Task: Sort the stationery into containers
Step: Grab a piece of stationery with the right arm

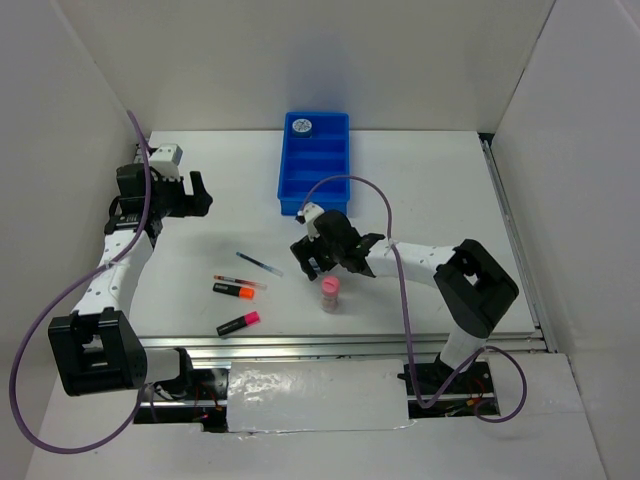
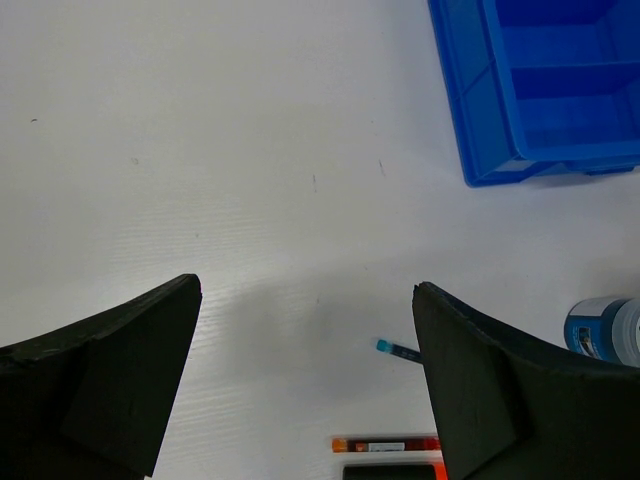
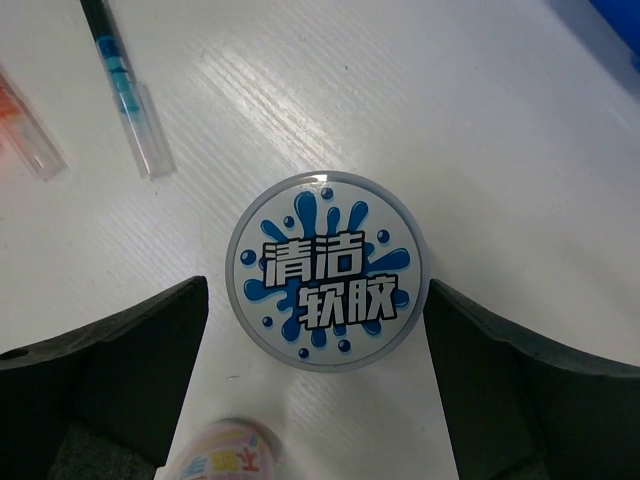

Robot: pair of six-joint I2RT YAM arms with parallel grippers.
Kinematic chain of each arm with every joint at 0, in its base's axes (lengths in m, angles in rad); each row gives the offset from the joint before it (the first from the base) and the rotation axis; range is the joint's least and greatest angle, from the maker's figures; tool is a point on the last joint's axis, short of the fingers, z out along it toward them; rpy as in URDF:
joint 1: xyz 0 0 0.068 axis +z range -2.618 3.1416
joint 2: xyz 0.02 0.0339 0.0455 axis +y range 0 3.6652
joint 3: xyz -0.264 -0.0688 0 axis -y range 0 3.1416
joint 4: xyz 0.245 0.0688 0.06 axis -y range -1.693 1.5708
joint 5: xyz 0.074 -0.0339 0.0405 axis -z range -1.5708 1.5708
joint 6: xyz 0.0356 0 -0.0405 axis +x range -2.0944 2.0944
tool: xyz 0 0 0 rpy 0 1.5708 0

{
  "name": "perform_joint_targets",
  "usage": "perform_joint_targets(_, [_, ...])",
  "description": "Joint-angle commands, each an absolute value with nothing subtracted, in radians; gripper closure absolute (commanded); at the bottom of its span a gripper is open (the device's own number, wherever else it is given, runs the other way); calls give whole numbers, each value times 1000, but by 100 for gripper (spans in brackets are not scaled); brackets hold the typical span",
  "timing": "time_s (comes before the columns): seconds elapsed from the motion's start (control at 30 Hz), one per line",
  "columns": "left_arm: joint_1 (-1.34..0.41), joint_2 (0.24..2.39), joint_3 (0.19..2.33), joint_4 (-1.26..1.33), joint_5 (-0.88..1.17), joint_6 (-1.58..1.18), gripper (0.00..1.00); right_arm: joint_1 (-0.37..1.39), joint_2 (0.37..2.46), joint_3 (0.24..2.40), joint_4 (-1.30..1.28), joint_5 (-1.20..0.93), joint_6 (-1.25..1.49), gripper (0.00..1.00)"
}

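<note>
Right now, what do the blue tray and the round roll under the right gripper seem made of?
Blue tray: likely moulded plastic, smooth and slightly glossy, one even colour. Round roll: probably a plastic case, matte grey rim, shiny printed label catching a highlight.

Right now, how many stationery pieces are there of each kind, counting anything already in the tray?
Rolls: 2, the far roll in the tray, the near roll outside it
Highlighters: 2, orange highlighter, pink highlighter
Pens: 2, blue pen, red pen
Pink cylinder: 1
Total: 7
</note>
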State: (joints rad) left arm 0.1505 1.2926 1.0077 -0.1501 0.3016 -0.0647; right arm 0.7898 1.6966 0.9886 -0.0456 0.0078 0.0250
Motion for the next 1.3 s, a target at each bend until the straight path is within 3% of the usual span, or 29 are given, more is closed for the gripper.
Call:
perform_joint_targets(0.0, [156,1289,999,-94,327,-87,1,801,1657,973,54,32,11,7])
perform_joint_targets(0.2, [155,1290,986,-81,327,-87,1,799,1664,951,87,37,11,16])
perform_joint_targets(0.33, [152,1293,985,-78,321,-84,1,796,1667,940,115,31,-28,37])
perform_joint_targets(0.67, [140,1289,979,-75,319,-69,1,772,1709,995,121,-60,-176,61])
perform_joint_targets(0.9, [132,1287,979,-74,318,-60,1,767,1706,1092,40,-123,-179,90])
perform_joint_targets(1.1, [118,1287,973,-68,316,-57,1,736,1669,1238,-129,-213,-182,100])
perform_joint_targets(1.27, [109,1284,980,-55,325,-64,1,712,1582,1345,-241,-307,-210,100])
